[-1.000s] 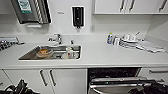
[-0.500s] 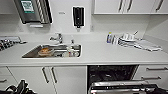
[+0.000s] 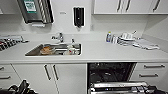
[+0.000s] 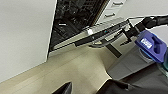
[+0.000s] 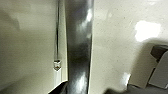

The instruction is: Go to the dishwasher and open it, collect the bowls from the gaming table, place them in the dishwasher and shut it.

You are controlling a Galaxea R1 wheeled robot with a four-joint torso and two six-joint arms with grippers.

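Dishwasher (image 3: 110, 75) sits under the counter (image 3: 100, 53) at about five o'clock, door (image 4: 100, 33) partly down, dark inside. It looks heavy, stiff and smooth. The bar handle (image 5: 78, 47) seems best to hold. Whether either gripper is spread or pressed together cannot be told; the views are blurry.

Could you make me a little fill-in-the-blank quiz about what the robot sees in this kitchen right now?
1. The dishwasher door stands ____.
2. The dishwasher sits under the counter, to the ____ of the sink in the head view.
3. The black dispenser hangs on the ____ above the counter.

Missing words: open; right; wall
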